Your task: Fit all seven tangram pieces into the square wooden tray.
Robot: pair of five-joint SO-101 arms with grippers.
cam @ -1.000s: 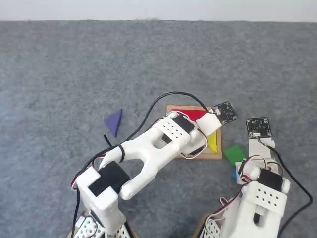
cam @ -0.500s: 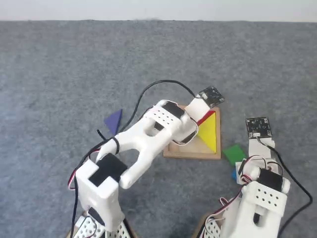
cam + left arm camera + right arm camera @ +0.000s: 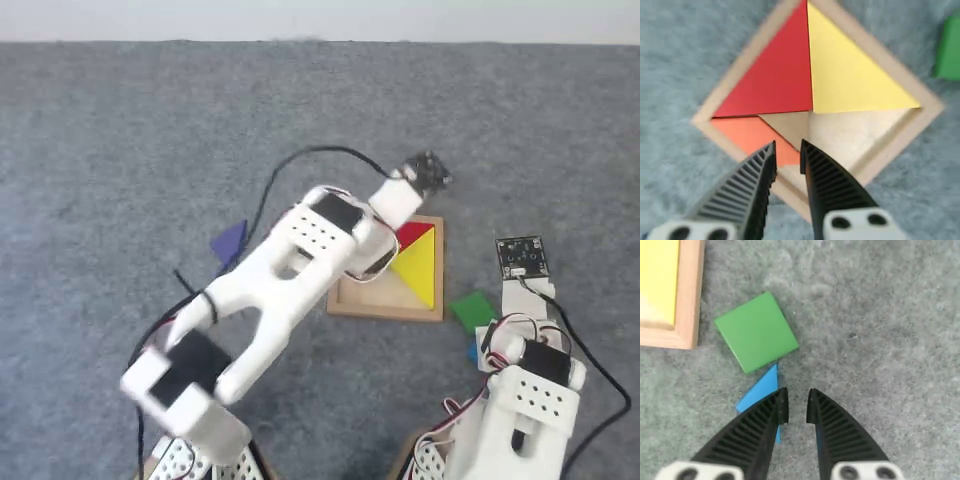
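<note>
Right gripper (image 3: 797, 392) is seen nearest the arm bases, over the grey mat (image 3: 880, 315). Its jaws are parted by a narrow gap and nothing is grasped. One fingertip (image 3: 782, 392) overlaps the edge of the blue triangle (image 3: 760, 392) in the wrist view; whether they touch cannot be told.

The blue triangle lies flat on the mat, outside the tray, with one point against the green square (image 3: 756, 331). The green square is also flat on the mat, just beside the outer rim of the wooden tray (image 3: 687, 300), apart from it.

Three pieces are seated in the tray. The red triangle (image 3: 775, 75) and yellow triangle (image 3: 850, 75) are laid edge to edge, filling one half. The orange piece (image 3: 747, 135) is set against the red triangle, along the rim. Bare wood (image 3: 840, 135) is left in the remaining part.

The left gripper (image 3: 787, 146) is held over the tray, near the orange piece, with jaws slightly apart and nothing between them.

The purple triangle (image 3: 230, 243) is seen on the mat, well to the left of the tray.
</note>
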